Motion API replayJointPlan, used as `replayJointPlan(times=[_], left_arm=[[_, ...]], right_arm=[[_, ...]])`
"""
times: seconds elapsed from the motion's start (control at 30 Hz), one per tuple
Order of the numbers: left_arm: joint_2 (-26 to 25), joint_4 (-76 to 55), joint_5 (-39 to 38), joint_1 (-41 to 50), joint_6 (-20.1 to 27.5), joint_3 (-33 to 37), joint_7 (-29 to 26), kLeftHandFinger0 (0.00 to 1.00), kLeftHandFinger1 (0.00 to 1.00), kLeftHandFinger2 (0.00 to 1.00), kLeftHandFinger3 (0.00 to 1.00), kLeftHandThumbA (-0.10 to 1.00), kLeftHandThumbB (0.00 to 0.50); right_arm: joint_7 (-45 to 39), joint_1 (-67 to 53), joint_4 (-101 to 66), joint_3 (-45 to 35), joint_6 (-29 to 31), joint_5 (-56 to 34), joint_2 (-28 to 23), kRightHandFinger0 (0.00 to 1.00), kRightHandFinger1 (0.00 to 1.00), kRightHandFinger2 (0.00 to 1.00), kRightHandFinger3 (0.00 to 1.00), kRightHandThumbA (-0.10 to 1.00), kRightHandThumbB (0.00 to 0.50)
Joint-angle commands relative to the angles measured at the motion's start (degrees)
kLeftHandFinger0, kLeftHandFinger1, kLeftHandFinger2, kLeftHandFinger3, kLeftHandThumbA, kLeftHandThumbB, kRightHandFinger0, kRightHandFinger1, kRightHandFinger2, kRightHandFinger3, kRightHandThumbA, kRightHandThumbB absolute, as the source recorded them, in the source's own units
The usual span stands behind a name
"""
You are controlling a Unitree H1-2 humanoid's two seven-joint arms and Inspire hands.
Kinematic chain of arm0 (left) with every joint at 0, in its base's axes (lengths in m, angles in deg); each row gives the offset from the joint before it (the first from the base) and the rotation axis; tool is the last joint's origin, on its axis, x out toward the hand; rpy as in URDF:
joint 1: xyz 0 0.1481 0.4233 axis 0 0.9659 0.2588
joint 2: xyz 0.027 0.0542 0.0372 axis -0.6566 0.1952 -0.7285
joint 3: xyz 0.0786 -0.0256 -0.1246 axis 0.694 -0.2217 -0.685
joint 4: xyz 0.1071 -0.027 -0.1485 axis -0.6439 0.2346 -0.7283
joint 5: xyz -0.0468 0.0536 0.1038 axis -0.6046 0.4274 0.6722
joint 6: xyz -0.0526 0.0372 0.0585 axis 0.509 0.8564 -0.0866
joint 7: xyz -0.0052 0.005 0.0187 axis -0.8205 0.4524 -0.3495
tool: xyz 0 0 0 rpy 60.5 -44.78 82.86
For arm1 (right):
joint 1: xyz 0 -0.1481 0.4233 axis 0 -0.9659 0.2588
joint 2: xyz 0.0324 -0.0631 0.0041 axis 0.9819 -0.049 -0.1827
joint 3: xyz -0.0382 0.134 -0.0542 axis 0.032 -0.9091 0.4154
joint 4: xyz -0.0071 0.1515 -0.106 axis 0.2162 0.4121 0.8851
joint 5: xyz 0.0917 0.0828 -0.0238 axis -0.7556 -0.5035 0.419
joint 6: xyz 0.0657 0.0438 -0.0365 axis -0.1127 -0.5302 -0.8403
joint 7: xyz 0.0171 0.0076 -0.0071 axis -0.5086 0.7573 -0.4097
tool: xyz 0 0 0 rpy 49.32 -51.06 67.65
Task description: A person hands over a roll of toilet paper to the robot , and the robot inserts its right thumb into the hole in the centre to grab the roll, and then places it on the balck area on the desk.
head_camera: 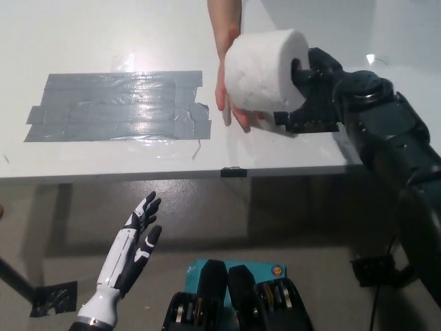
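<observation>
We see the white toilet paper roll (265, 70) above the white desk (103, 34), right of the grey taped rectangular patch (117, 107), between a person's bare hand (231, 103) and the black right hand (313, 93).

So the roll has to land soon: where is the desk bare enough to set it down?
The dark taped area lies bare, as does the white desk around it. It is crowded at the area's right edge, where the person's hand and the right hand meet on the toilet paper roll. The left hand rests below the desk.
</observation>
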Motion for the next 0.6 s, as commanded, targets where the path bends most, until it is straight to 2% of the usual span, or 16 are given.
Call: replayJointPlan(times=[0.0, 0.03, 0.17, 0.2, 0.27, 0.33, 0.4, 0.43, 0.5, 0.53, 0.57], left_arm=[[-1.0, -0.5, 0.1, -0.8, 1.7, -0.5, 0.3, 1.00, 1.00, 1.00, 1.00, 0.93, 0.168], [-1.0, -0.7, 0.1, -0.7, 1.4, -0.5, 0.3, 1.00, 1.00, 1.00, 1.00, 0.93, 0.170], [-1.0, -0.6, -0.2, -0.7, 1.3, -0.5, 0.5, 1.00, 1.00, 1.00, 1.00, 0.93, 0.165], [-1.0, -0.6, -0.2, -0.6, 1.5, -0.5, 0.5, 1.00, 1.00, 1.00, 1.00, 0.93, 0.166], [-1.0, -0.4, -0.1, -0.5, 1.6, -0.4, 0.5, 1.00, 1.00, 1.00, 1.00, 0.93, 0.168], [-0.9, -0.7, 0.1, -0.4, 1.4, -0.4, 0.4, 1.00, 1.00, 1.00, 1.00, 0.93, 0.166], [-1.0, -1.0, -0.1, -0.4, 0.8, -0.6, 0.4, 1.00, 1.00, 1.00, 1.00, 0.93, 0.178], [-1.1, -1.0, 0.1, -0.5, 0.7, -0.7, 0.2, 1.00, 1.00, 1.00, 1.00, 0.94, 0.176], [-1.2, -0.9, 0.1, -0.5, 0.8, -0.8, 0.2, 1.00, 1.00, 1.00, 1.00, 0.94, 0.174], [-1.2, -0.7, 0.1, -0.5, 1.0, -0.8, 0.2, 1.00, 1.00, 1.00, 1.00, 0.95, 0.171], [-1.2, -0.7, 0.2, -0.4, 1.2, -0.8, 0.2, 1.00, 1.00, 1.00, 1.00, 0.95, 0.164]], right_arm=[[-10.2, 4.6, -1.7, -13.1, -6.8, -16.7, -3.2, 0.00, 0.53, 1.00, 1.00, -0.10, 0.148], [-11.1, 4.4, -1.8, -14.8, -7.4, -17.7, -3.4, 0.00, 0.52, 1.00, 1.00, -0.10, 0.134], [-10.7, 4.3, -2.2, -17.6, -9.1, -17.9, -4.1, 0.00, 0.50, 1.00, 1.00, -0.10, 0.146], [-10.6, 4.2, -2.3, -18.0, -9.4, -17.9, -4.2, 0.00, 0.47, 0.97, 1.00, -0.10, 0.153], [-11.1, 3.8, -2.8, -18.4, -9.6, -17.6, -4.8, 0.00, 0.46, 0.96, 1.00, -0.10, 0.140], [-11.7, 3.7, -3.8, -17.6, -9.5, -16.7, -5.3, 0.00, 0.45, 0.91, 1.00, -0.10, 0.117], [-12.4, 4.1, -4.1, -17.6, -10.3, -17.2, -6.0, 0.00, 0.46, 0.91, 1.00, -0.10, 0.122], [-12.9, 4.4, -4.3, -17.0, -10.8, -17.0, -6.6, 0.00, 0.44, 0.89, 1.00, -0.10, 0.102], [-13.1, 4.7, -4.8, -16.3, -11.9, -16.8, -7.4, 0.00, 0.40, 0.89, 1.00, -0.10, 0.095], [-13.3, 4.9, -5.3, -15.9, -12.8, -16.9, -8.2, 0.00, 0.46, 0.96, 1.00, -0.10, 0.092], [-14.0, 4.9, -5.6, -15.4, -12.9, -16.8, -8.8, 0.00, 0.46, 0.97, 1.00, -0.10, 0.091]])
